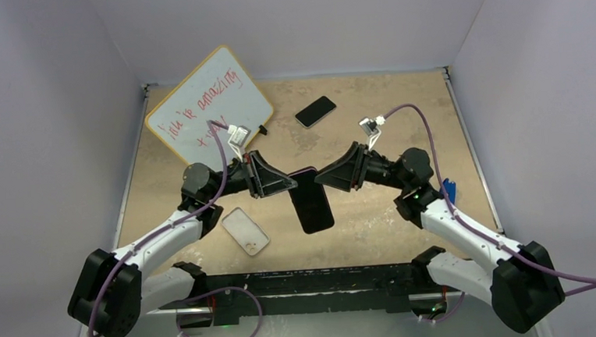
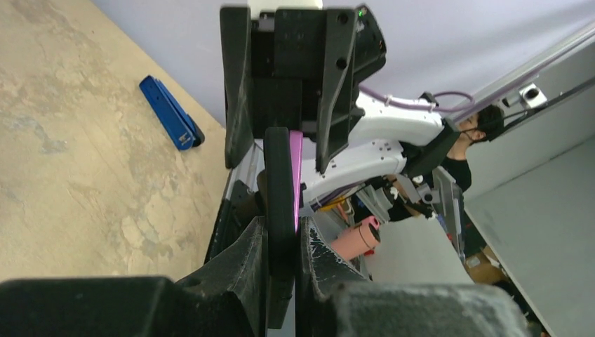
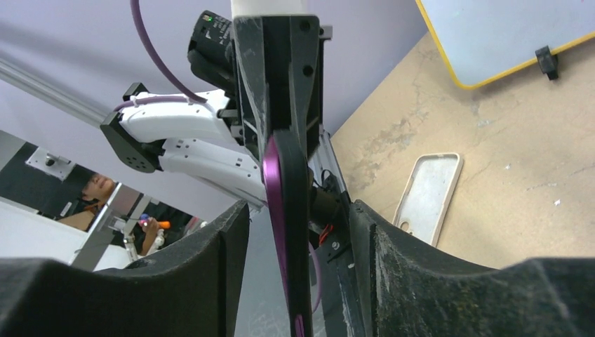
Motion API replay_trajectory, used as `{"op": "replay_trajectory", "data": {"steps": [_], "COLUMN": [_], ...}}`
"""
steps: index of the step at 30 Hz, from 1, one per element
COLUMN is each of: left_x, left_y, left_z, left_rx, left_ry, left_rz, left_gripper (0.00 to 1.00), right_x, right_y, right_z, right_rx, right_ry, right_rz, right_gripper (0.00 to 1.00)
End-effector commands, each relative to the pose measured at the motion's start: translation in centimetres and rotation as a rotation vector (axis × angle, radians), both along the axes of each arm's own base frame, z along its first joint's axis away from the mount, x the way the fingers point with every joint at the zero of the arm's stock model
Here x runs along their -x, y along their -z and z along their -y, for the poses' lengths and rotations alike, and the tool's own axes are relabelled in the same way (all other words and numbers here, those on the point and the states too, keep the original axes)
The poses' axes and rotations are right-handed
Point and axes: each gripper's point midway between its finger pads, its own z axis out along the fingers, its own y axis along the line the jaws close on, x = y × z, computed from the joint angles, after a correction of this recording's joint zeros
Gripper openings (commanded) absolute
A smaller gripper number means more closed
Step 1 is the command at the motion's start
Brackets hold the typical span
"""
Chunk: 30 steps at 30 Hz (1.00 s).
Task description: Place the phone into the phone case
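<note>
Lowest of the loose things in the top view, left of centre, one phone case (image 1: 245,230) is lying flat on the table (image 1: 378,124), well apart from both sets of jaws. It is being judged light, thin and bendy. It is likely to skid when pressed, so its rim would need pinning.

Just above and to the right of it, at the centre of the frame, the phone (image 1: 314,206) is being carried off the table. It is dark with a purple edge. The left jaws are clenched on its faces at the upper end. The right jaws are spread wide, with a gap on each side of the phone, and are grasping nothing.

The phone is being judged stiff, smooth and slippery, and heavier than the case. It is best pinched across its flat faces near one end, leaving the other end free for seating.

Farther up:
- One blue stapler-like tool (image 1: 449,190) is lying at the right edge.
- A second phone (image 1: 316,111) is lying at upper centre, making two phones.
- One yellow-framed whiteboard (image 1: 209,103) is lying at upper left.
</note>
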Motion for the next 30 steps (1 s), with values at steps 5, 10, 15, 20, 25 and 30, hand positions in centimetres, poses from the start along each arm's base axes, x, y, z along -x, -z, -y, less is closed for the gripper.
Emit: {"op": "replay_trajectory", "data": {"steps": [5,10,15,20,25,30], "left_x": [1.0,0.8,0.7,0.7,0.5,-0.8], "left_y": [-1.1,-0.7,-0.5,-0.4,-0.1,1.8], "left_z": [0.2,0.3,0.4,0.5,0.6,0.7], "left_rx": [-0.032,-0.052,-0.052,-0.043,-0.046,-0.13], "left_ry": [0.068,0.063,0.066,0.079,0.08,0.035], "left_rz": [0.168,0.171,0.17,0.162,0.152,0.09], "left_gripper": [0.0,0.0,0.0,0.0,0.0,0.0], "right_x": [-0.1,-0.1,-0.1,0.1,0.3,0.5], "right_y": [-3.1,-2.6,-1.4,-0.7,-0.6,-0.7], "right_z": [-0.7,-1.0,-1.2,-1.5,-1.6,-1.6], "right_rx": [-0.003,0.015,0.064,0.089,0.094,0.095], "right_ry": [-0.056,-0.092,-0.12,-0.149,-0.173,-0.174], "right_rz": [0.105,0.089,0.066,0.049,0.047,0.058], "right_gripper": [0.58,0.64,0.7,0.68,0.58,0.34]}}
